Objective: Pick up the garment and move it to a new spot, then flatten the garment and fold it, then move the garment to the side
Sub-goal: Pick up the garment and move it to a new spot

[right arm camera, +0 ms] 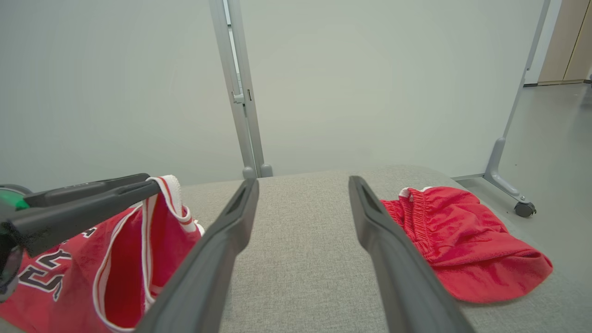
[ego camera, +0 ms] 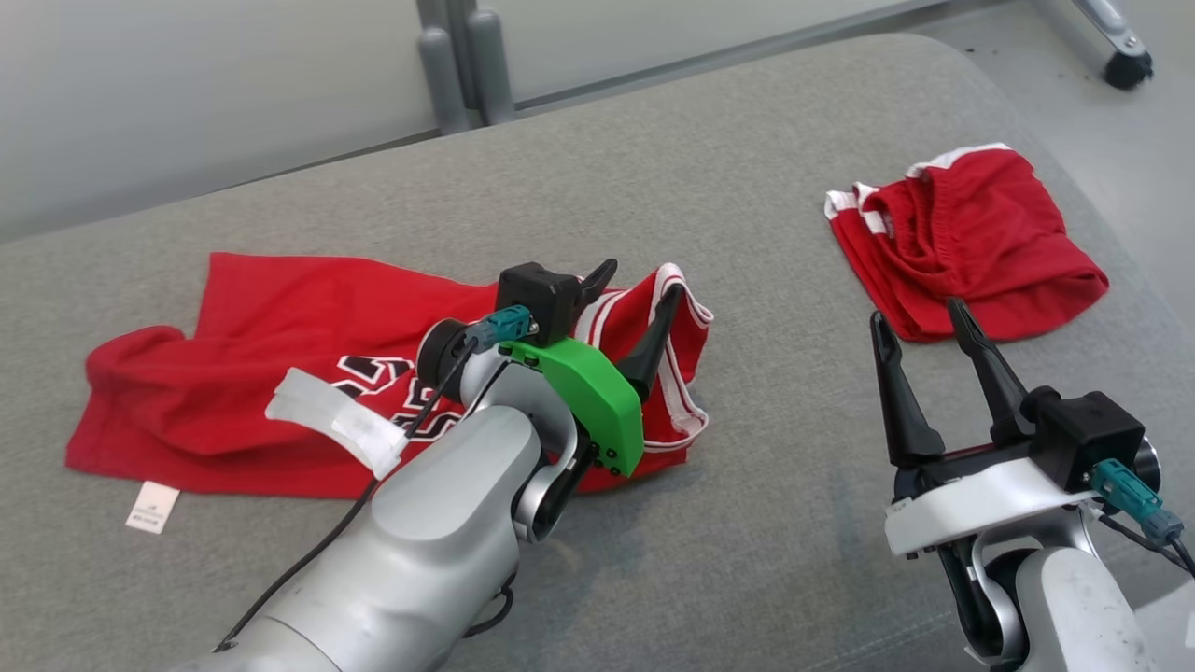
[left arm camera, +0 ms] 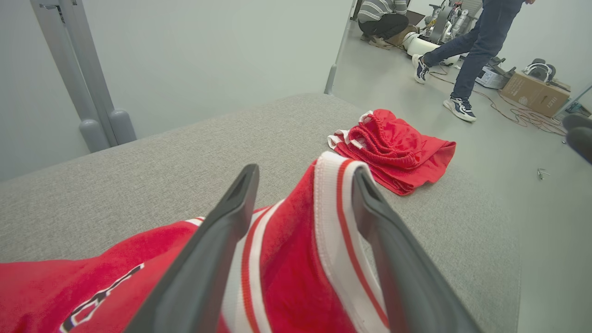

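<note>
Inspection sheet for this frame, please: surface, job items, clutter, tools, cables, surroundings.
Surface: grey padded top, bare around the cloth.
Job's things: red jersey lying crumpled, its white-trimmed strap raised.
Clutter: red shorts bunched at the right, apart from the jersey.
Tools: left tool open, astride the strap; right tool open, empty.
Cables: black cable along the left forearm.
Surroundings: grey partition; person walking; cardboard box.

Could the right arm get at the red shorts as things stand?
Probably yes: the right gripper is open and the red shorts lie just ahead of its fingertips on the grey cushion, nothing between.
</note>
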Motion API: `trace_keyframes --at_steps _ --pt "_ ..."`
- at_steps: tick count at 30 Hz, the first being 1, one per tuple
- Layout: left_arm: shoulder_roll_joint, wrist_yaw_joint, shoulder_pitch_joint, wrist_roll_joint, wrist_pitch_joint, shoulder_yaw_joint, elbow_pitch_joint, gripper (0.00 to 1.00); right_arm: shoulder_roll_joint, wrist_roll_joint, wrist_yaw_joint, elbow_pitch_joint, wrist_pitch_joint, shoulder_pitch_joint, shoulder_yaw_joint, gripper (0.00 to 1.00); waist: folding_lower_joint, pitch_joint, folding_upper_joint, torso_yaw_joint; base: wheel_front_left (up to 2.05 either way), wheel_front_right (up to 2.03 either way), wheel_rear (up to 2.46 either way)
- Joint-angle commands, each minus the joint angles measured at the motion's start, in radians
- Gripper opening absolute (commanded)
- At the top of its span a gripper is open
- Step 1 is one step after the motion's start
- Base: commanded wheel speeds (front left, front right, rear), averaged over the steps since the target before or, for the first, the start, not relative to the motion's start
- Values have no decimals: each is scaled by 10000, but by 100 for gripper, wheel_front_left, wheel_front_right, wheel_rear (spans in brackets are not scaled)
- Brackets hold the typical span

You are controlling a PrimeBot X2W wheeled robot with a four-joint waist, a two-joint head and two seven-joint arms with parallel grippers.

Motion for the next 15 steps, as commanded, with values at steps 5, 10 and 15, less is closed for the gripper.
trace_keyframes --at_steps 5,10,15 --pt "30 -70 229 -134 -159 -248 -70 100 -26 -108 1 -137 149 354 -86 100 0 -522 49 775 0 0 0" --pt "173 75 617 -119 -232 -329 -150 100 -26 -107 1 -237 242 608 -151 100 0 -691 49 1118 0 0 0" --pt "427 262 1075 -205 -326 -225 -530 100 -26 -121 1 -282 342 792 -74 100 0 -767 49 1324 0 0 0"
